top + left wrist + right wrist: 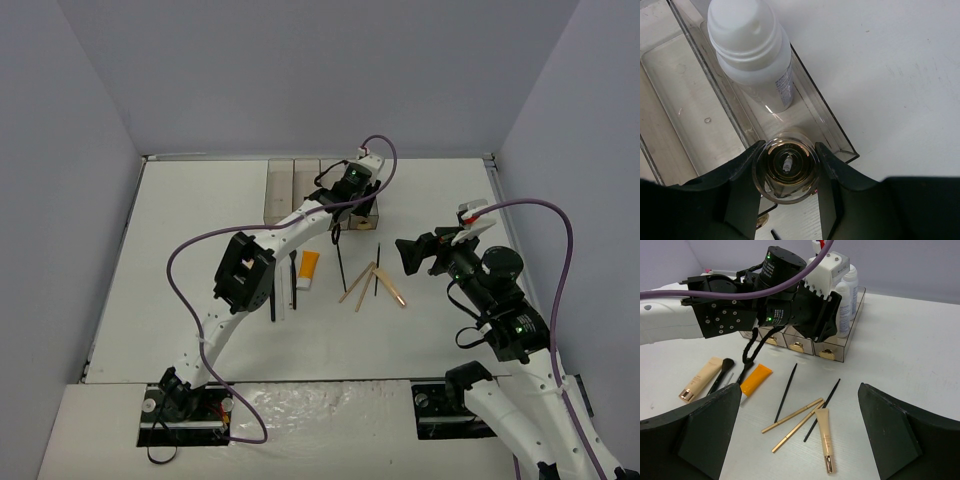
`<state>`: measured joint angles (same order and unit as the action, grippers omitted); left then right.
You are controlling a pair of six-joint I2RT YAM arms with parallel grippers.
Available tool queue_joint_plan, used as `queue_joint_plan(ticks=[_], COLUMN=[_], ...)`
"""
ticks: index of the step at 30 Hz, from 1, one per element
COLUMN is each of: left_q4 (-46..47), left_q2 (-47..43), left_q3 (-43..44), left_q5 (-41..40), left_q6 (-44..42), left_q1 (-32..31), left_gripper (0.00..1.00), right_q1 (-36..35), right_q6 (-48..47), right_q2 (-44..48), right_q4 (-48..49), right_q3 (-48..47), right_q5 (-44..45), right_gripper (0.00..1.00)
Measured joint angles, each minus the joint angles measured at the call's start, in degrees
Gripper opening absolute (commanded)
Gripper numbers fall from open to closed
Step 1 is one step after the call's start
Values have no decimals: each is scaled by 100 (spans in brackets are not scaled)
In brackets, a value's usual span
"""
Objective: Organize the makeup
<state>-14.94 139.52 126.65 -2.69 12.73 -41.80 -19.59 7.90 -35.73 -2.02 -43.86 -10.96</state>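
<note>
My left gripper (786, 172) is shut on a small clear-topped bottle (785, 165), seen from above, over the near end of the right-hand compartment of the clear smoky box (675, 95). A white bottle (752, 50) stands in that same compartment. In the top view the left gripper (350, 188) is over the box (285, 190). My right gripper (800, 437) is open and empty above the loose makeup: two tan sticks (792, 416), a beige tube (824, 437), two thin black pencils (786, 391), an orange tube (756, 379).
A second beige tube (701, 379) and a black brush (722, 372) lie left of the orange tube. The box front has small drawers with gold handles (827, 354). Grey walls close in the white table (200, 260) on three sides.
</note>
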Motion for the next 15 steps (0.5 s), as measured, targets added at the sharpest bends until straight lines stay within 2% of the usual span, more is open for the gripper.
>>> queue_joint_plan(ticks=[11,15], left_q4=[40,57], left_q2=[127,144], left_q3=[35,52], left_q5=[74,68], left_q6=[141,146], left_q1=[-24,-53], left_gripper=[22,29], right_q1=[0,0], right_q6=[0,0], right_q2=[-3,-7], right_q4=[0,0], right_q3=[7,9], right_q5=[0,0], right_gripper=[100,100])
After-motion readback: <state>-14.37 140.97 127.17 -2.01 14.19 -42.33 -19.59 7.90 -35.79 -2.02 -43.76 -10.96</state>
